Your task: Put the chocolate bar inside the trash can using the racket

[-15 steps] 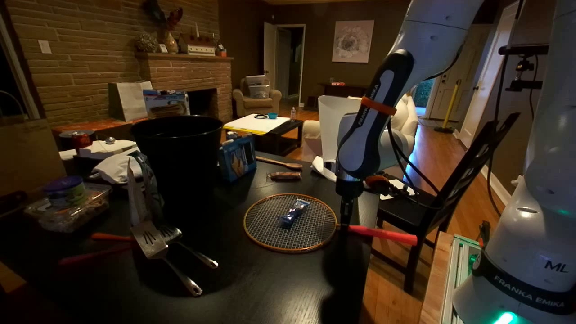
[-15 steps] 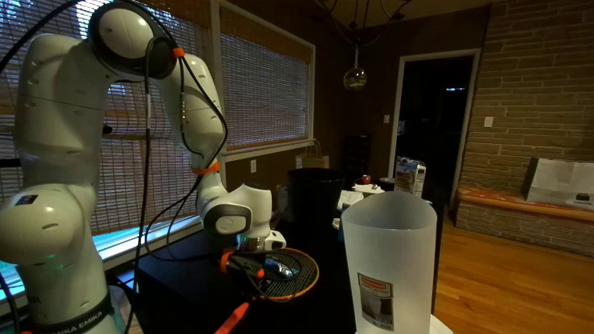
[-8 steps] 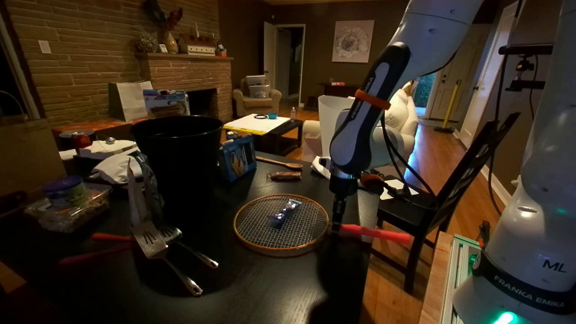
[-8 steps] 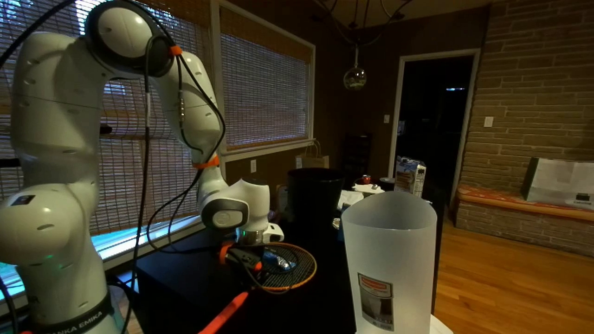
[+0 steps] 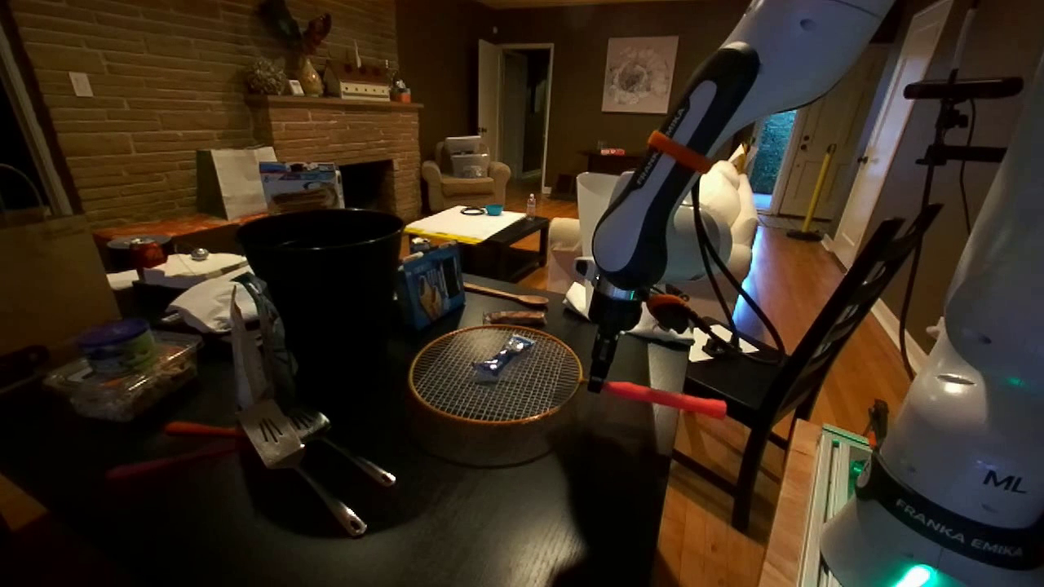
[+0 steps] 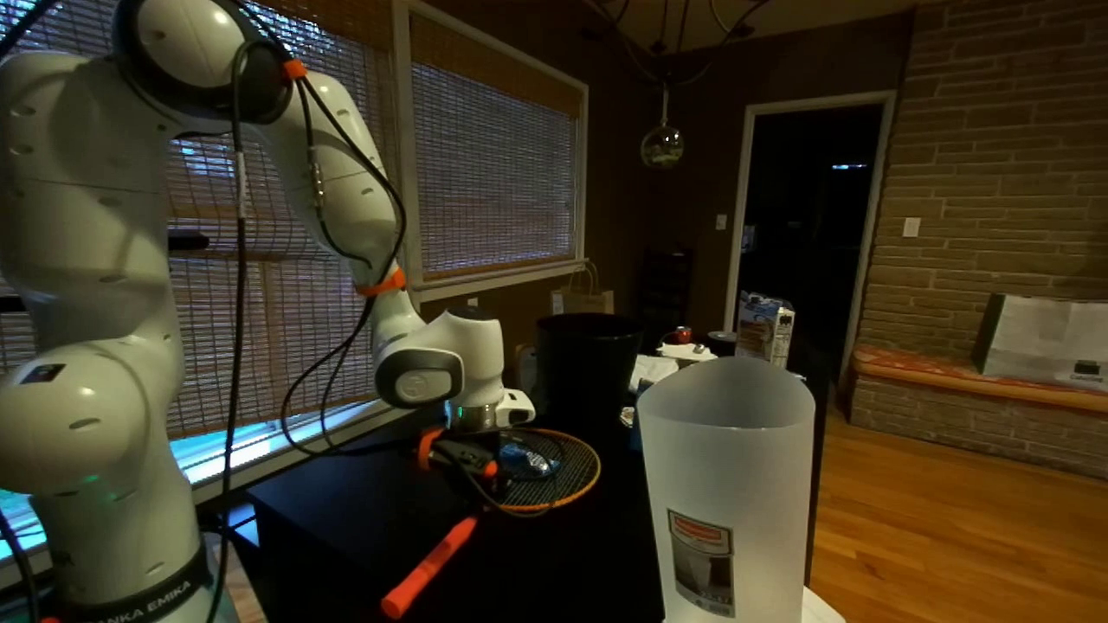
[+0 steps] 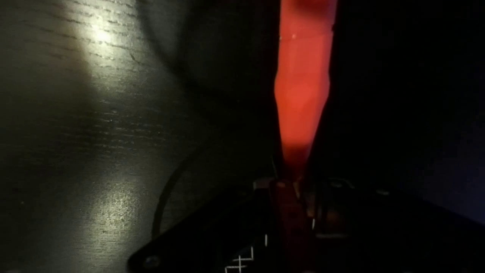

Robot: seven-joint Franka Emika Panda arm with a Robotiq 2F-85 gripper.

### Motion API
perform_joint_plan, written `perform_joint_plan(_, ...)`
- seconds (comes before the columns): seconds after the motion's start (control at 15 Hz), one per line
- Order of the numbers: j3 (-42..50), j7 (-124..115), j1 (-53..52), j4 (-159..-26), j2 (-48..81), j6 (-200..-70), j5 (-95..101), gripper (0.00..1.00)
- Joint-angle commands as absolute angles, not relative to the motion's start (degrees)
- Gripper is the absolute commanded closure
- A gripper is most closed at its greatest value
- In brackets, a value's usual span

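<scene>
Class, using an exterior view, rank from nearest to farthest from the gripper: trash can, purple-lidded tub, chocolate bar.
In an exterior view, from the gripper:
1. Chocolate bar: on the racket.
2. Trash can: left of the racket.
3. Purple-lidded tub: far left.

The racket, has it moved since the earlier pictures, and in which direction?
Yes. In an exterior view, the racket has moved left and upward in the picture, closer to the black trash can, which has stayed in place.
</scene>
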State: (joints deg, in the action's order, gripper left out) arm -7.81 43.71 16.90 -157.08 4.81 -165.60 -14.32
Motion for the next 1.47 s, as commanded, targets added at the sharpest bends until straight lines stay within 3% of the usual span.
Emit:
perform_joint_plan(0.0,-7.6,45.5,17.1,-157.6,1.0,-163.2,-14.8,0.96)
perform_joint_plan(0.6,3.3,46.8,8.7,-157.7,-6.8,-155.1,-13.6,0.96)
perform_joint_plan(1.4,10.5,49.3,5.1,-155.8,-15.8,-145.5,-10.8,0.96)
